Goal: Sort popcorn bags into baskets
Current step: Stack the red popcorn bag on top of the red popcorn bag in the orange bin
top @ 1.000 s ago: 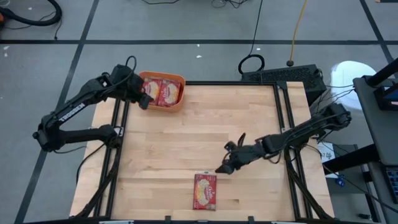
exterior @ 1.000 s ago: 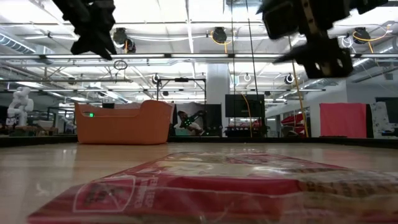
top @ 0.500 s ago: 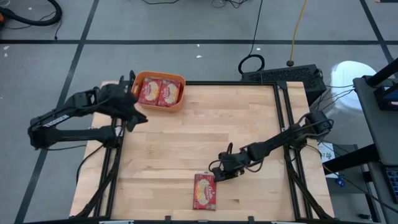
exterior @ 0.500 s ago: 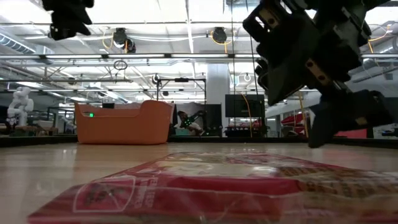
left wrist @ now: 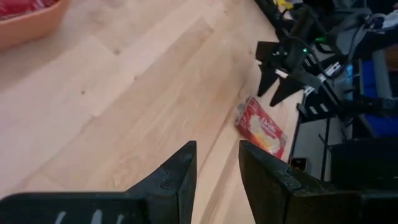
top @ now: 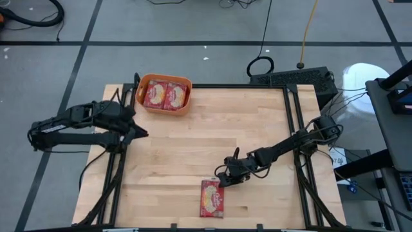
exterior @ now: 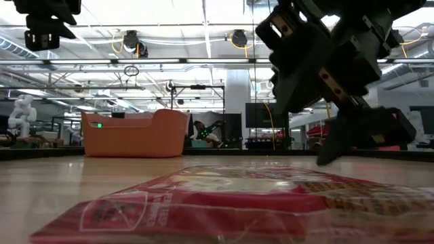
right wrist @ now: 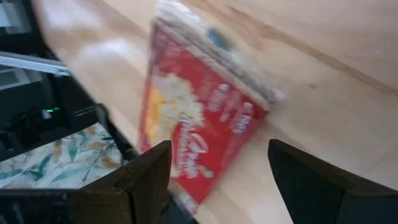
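Two dark fingers of the right gripper (top: 222, 180) stand spread wide and empty, poised just above the far end of a lone popcorn bag (top: 213, 198) at the lower middle of the high view. In the right wrist view the same red bag (right wrist: 199, 134) fills the gap between the fingers (right wrist: 149, 174), which suggests the jaws are held apart so as to straddle the packet's short edge before closing. The bag lies flat on the wooden table (top: 212, 129), near its front edge and well apart from everything else, so it looks like the next one to be sorted.

The left gripper (top: 138, 132) hangs at the left edge of the table, below the orange basket (top: 183, 106) in the frame and clear of it. Its fingers (left wrist: 180, 177) show a narrow gap with nothing between them, so it is partly open and carrying nothing, probably parked out of the right arm's way.

The basket sits at the upper left of the table and holds at least two popcorn bags (top: 165, 95) lying side by side, label up.
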You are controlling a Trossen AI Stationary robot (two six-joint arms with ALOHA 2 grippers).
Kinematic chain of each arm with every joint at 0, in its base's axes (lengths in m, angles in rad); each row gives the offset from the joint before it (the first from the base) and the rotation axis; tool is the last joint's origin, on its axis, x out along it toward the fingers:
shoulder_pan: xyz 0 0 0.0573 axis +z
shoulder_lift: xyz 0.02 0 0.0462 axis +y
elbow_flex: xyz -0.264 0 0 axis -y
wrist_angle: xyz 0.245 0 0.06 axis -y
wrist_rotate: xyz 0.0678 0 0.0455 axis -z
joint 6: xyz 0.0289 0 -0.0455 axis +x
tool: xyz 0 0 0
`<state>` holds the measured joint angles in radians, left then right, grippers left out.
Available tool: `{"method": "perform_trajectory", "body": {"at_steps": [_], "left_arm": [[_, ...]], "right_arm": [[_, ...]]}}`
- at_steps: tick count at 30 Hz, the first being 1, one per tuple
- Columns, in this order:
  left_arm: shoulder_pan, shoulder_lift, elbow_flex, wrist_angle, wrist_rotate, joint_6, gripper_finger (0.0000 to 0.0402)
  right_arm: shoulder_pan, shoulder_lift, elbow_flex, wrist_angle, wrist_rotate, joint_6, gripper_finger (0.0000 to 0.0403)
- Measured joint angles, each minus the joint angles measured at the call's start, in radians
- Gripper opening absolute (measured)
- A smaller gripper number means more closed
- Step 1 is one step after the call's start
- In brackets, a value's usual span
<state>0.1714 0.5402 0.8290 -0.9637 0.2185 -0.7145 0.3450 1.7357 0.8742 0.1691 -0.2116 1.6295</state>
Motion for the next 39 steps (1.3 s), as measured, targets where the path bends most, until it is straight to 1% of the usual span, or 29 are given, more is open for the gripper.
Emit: {"method": "perform_trajectory", "body": {"at_steps": [4, 9, 12, 15, 18, 23, 26, 27, 29, 34, 39], "left_arm": [[-0.053, 0.003, -0.042, 0.032, -0.021, -0.023, 0.0122], [-0.121, 0.004, -0.105, 0.145, -0.046, -0.087, 0.0122], [-0.165, 0.005, -0.124, 0.183, -0.086, -0.115, 0.0122], [-0.207, 0.006, -0.137, 0.196, -0.149, -0.133, 0.0122], [-0.24, 0.01, -0.155, 0.199, -0.186, -0.161, 0.0122], [-0.285, 0.015, -0.2, 0.259, -0.193, -0.235, 0.0122], [-0.309, 0.018, -0.225, 0.313, -0.194, -0.252, 0.0122], [-0.315, 0.024, -0.236, 0.338, -0.194, -0.257, 0.0122], [-0.324, 0.032, -0.255, 0.392, -0.194, -0.264, 0.0122], [-0.338, 0.084, -0.281, 0.506, -0.195, -0.258, 0.0122], [-0.338, 0.166, -0.287, 0.587, -0.203, -0.21, 0.0122]], "right_arm": [[-0.001, 0.044, 0.0, 0.01, -0.004, 0.025, 0.0258], [-0.002, 0.095, 0.0, 0.105, -0.006, 0.039, 0.0256], [-0.002, 0.108, 0.001, 0.115, -0.002, 0.045, 0.024], [-0.002, 0.111, 0.001, 0.099, 0.0, 0.032, 0.0205], [-0.001, 0.111, 0.001, 0.093, 0.001, 0.026, 0.0156], [-0.004, 0.113, -0.001, 0.085, 0.004, -0.011, 0.0064], [-0.011, 0.114, -0.001, 0.105, 0.049, -0.047, 0.0015], [-0.013, 0.115, -0.002, 0.119, 0.067, -0.059, 0.0009], [-0.022, 0.116, -0.003, 0.161, 0.102, -0.067, 0.0009], [-0.048, 0.091, -0.003, 0.275, 0.15, -0.113, 0.0002], [-0.077, 0.019, -0.003, 0.287, 0.214, -0.204, 0.0001]]}}
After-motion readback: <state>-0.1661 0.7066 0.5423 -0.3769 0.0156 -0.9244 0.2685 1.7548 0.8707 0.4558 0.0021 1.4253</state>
